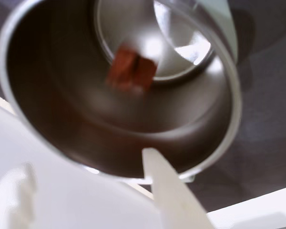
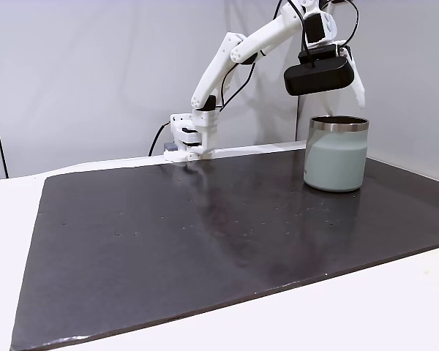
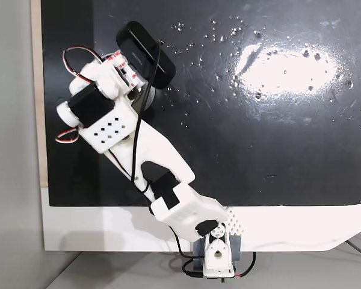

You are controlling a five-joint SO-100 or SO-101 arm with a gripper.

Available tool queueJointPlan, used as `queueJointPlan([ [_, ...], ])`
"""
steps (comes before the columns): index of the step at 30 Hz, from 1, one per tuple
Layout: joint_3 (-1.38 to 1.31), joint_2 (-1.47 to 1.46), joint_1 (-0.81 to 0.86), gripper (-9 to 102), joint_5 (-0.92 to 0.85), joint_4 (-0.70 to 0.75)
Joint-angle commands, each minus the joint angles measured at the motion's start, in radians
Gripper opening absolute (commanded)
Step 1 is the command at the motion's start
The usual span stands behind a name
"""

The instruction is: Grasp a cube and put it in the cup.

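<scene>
Cube (image 1: 132,69) sits blurred inside the cup (image 1: 229,95), straight below the gripper (image 1: 150,155) and clear of it; fingers look parted and empty, hanging just above the steel rim, nothing left to carry

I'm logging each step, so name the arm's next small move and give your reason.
Probably lift straight up and away from the cup. The wrist view shows the cube blurred inside the steel interior, apart from the gripper, so it seems released; the jaws look open above the rim, with nothing between them.
</scene>
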Motion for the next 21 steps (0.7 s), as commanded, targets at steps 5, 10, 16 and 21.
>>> queueJointPlan([
  [5,0.034,0.112,0.005,28,0.006,0.006],
  [10,0.044,0.126,0.003,28,0.006,0.006],
  [16,0.054,0.133,0.005,28,0.006,0.006],
  [21,0.064,0.144,0.003,28,0.006,0.006],
])
